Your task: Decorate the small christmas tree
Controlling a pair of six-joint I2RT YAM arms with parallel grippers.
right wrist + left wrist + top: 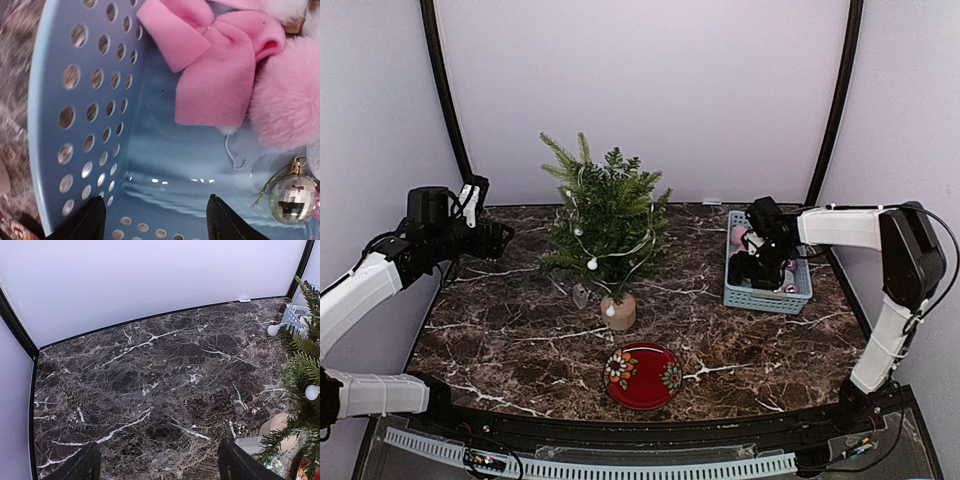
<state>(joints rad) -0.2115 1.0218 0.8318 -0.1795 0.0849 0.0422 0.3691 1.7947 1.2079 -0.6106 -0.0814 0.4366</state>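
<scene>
Your right gripper (155, 202) hangs wide and empty inside the blue basket (765, 297), just beside the pink bow (215, 65). The small christmas tree (610, 215) stands upright well left of that basket. Your left gripper (157, 457), also wide, hovers beyond it.

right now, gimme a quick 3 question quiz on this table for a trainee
1. True or false: the right gripper is over the basket.
2. What lies on the table between the tree and the arms' bases? A a red plate B a cup C a book
3. Fill in: the bow in the basket is ____.
Key: 1 true; 2 A; 3 pink.
</scene>
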